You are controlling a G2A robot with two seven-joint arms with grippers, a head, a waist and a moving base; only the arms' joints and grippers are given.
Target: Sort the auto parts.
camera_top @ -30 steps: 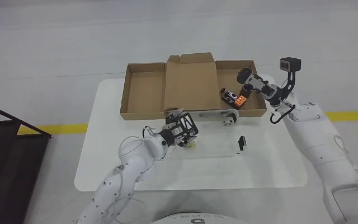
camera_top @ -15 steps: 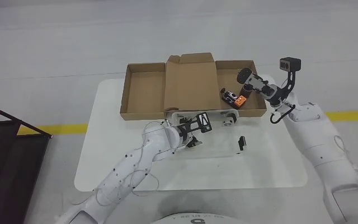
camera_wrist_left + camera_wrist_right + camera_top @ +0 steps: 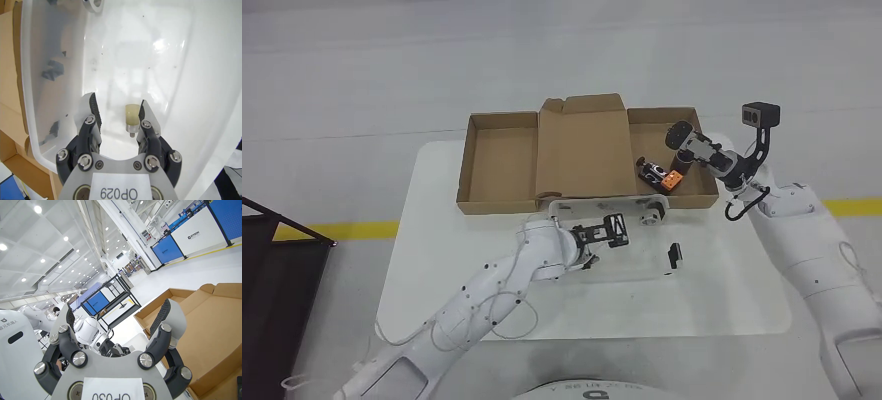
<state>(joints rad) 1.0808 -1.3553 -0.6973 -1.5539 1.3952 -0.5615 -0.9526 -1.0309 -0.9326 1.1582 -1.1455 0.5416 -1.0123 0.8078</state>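
A yellowish rubber bumper point(image 3: 131, 117) with a metal stud lies on the floor of a clear plastic tray point(image 3: 26, 79). My left gripper point(image 3: 117, 102) stands open over it, and the bumper sits right against one finger with a wide gap to the other. From above, that left gripper point(image 3: 607, 231) hovers over the tray point(image 3: 634, 258) just in front of the cardboard box point(image 3: 500, 160). My right gripper point(image 3: 683, 141) hangs open and empty above the box's right compartment, where an orange and black part point(image 3: 663, 176) lies. The right gripper point(image 3: 118, 306) holds nothing between its fingers.
A metal ring point(image 3: 649, 213) rests at the tray's far end, also visible as the ring point(image 3: 93, 4). A small black part point(image 3: 673, 257) lies on the white table to the right of the tray. The box's middle flap stands raised. The box wall point(image 3: 204, 321) runs beside the right gripper.
My left arm has swung to the right along the tray, taking its gripper from the tray's left end towards the middle. The right arm has kept still.
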